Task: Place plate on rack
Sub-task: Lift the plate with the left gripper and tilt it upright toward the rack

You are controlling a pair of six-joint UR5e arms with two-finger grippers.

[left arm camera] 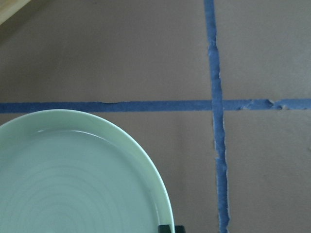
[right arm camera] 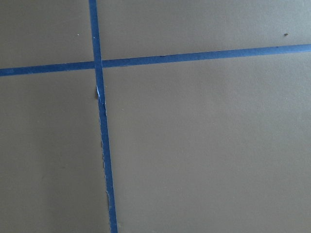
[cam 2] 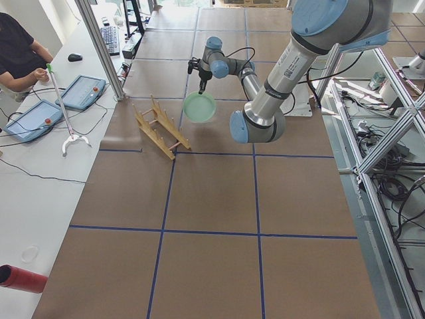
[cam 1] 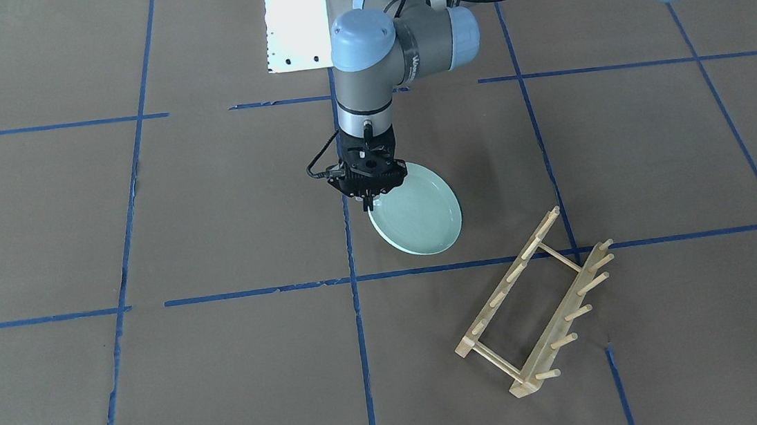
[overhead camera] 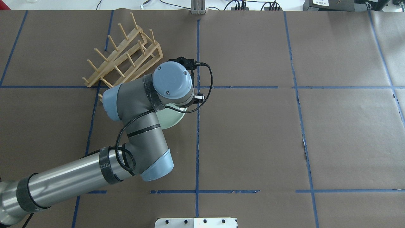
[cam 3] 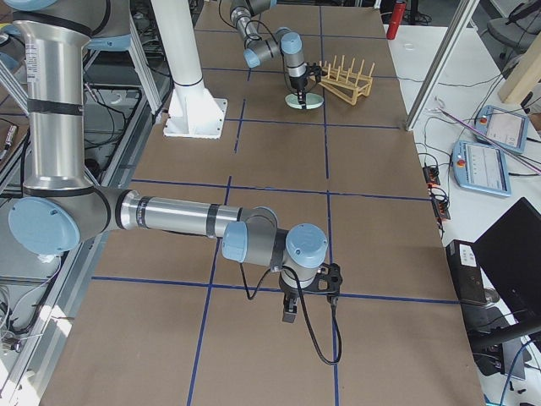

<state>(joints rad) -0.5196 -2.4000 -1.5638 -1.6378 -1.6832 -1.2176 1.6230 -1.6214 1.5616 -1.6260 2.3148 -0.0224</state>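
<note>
The pale mint-green plate [cam 1: 420, 214] hangs tilted from my left gripper [cam 1: 369, 204], which is shut on its rim and holds it just over the brown table. In the left wrist view the plate [left arm camera: 73, 179] fills the lower left, with a dark fingertip [left arm camera: 165, 228] at its edge. In the overhead view my wrist hides most of the plate [overhead camera: 172, 118] and the gripper. The wooden rack [cam 1: 537, 305] stands empty a little way from the plate, also in the overhead view [overhead camera: 123, 53]. My right gripper [cam 3: 290, 311] hovers low over the table far from both; I cannot tell whether it is open or shut.
Blue tape lines [cam 1: 361, 353] cross the brown table cover. The white robot base [cam 1: 294, 19] stands at the table's robot side. A seated person [cam 2: 20, 53] and tablets [cam 2: 83, 92] are beyond the table's far side. The right wrist view shows only bare table [right arm camera: 204, 145].
</note>
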